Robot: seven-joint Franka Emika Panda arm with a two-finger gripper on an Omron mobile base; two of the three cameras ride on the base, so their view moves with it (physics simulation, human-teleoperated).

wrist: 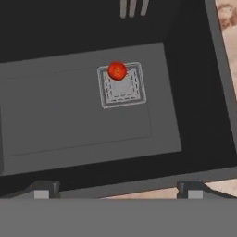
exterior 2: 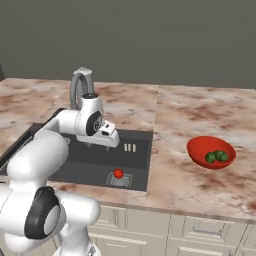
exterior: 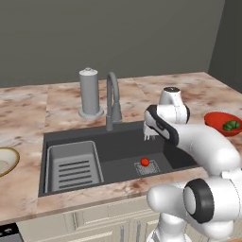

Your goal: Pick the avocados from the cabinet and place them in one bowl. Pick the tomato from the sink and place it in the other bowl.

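Red against the dark basin, the tomato sat on the far edge of the square drain in the sink, well below us. Our gripper hung above the basin with its jaws spread fully and nothing between them. Both avocados already lay in the red bowl. We judged it best to centre over the fruit first, descend straight, and close gently so the ball would not roll off the grate.
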